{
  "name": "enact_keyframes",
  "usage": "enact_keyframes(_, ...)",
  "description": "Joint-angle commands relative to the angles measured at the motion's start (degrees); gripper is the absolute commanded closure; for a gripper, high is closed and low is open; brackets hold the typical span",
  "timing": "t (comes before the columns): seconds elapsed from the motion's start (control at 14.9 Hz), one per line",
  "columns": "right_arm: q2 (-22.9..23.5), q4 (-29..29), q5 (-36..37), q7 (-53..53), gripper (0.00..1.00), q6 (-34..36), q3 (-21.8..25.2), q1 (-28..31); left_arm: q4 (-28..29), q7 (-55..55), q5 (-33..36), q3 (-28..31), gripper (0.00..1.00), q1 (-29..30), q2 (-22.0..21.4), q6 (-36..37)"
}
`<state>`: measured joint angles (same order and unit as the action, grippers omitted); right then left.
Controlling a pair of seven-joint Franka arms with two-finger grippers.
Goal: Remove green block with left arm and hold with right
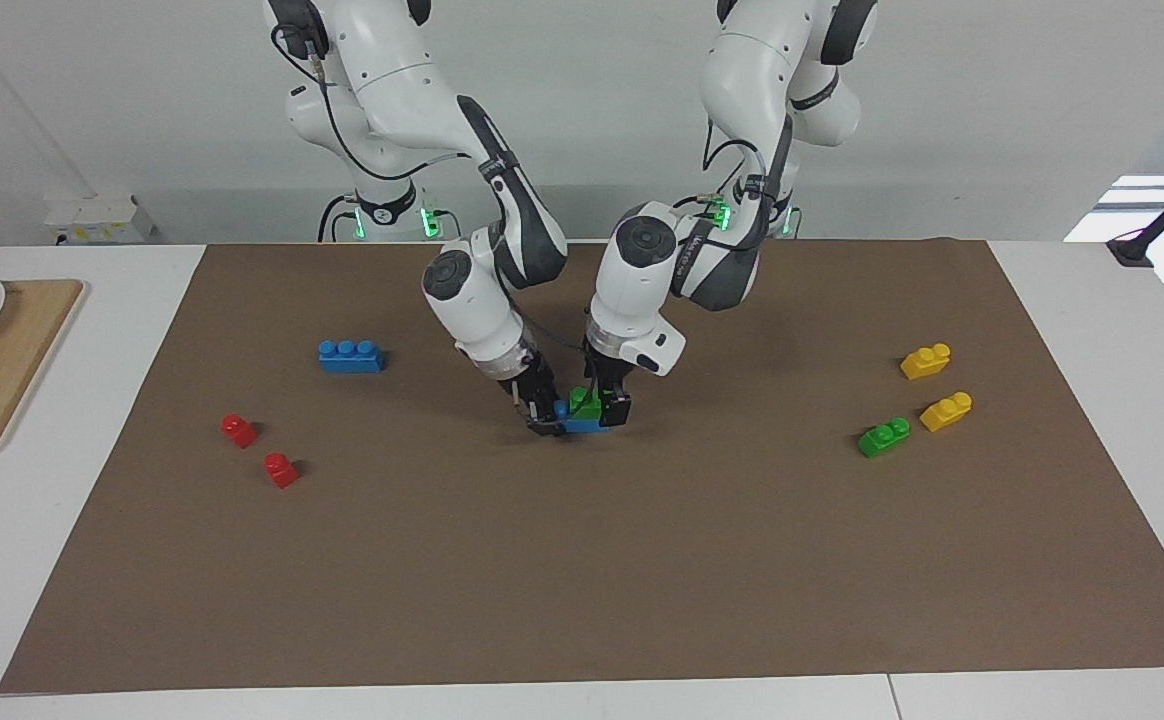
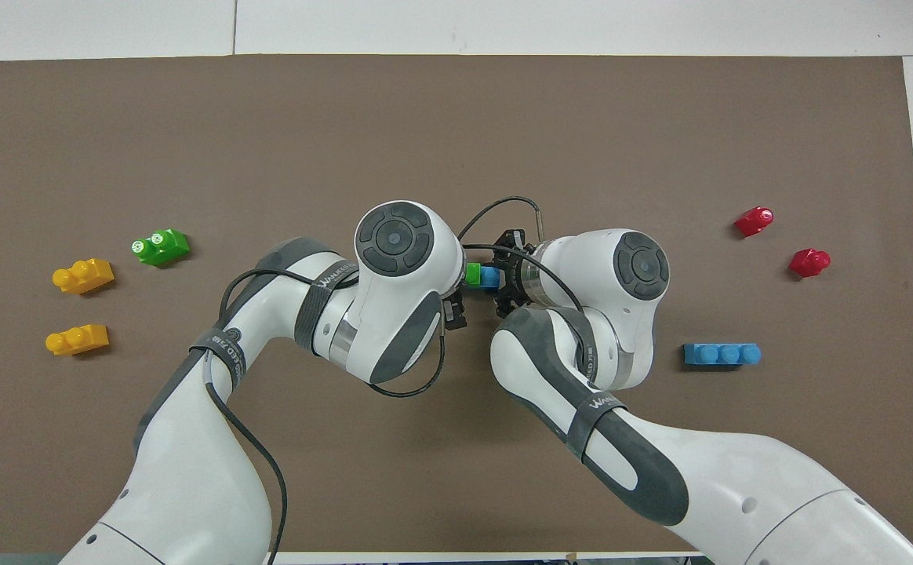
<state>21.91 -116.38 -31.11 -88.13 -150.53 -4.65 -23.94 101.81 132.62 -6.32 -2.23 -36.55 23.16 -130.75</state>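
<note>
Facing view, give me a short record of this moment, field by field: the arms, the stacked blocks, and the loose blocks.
stack: green block sits on a blue block at the mat's middle
left gripper: at the green block
right gripper: at the blue block's end
loose toward the left arm's end: green brick, two yellow bricks
loose toward the right arm's end: blue three-stud brick, two red bricks
surface: brown mat
</note>
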Motion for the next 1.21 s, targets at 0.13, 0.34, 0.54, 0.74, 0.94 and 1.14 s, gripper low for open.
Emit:
enact_keyframes(0.13,1.38,0.63,-1.41,3.23,1.0,-1.52,-0.18,1.0,1.38,0.71,0.96,0.56,0.0,-0.97,-0.58,-1.96)
enact_keyframes(0.34,1.38,0.54,-1.5,3.14,1.0,-1.52,-0.18,1.27,1.38,0.71,0.96,0.56,0.0,-2.29,-0.58,-2.14)
enact_keyframes(0.54,1.38,0.54,-1.5,3.05,1.0,-1.69,-0.18,1.18,1.38,0.79,0.96,0.56,0.1,-3.52,-0.58,-2.67)
enact_keyframes(0.74,1.38,0.46,-1.5,3.05,1.0,-2.66,-0.18,1.09,1.38,0.71,0.96,0.64,0.46,-3.96,-0.58,-2.67)
enact_keyframes(0.94,1.38,0.37,-1.5,3.05,1.0,-2.66,-0.18,1.09,1.38,0.71,1.05,0.73,0.79,-4.05,-0.66,-2.49)
enact_keyframes(1.14,1.38,0.37,-1.5,3.05,1.0,-2.66,-0.18,1.0,1.38,0.71,1.84,0.73,1.0,-3.96,-0.75,-1.7)
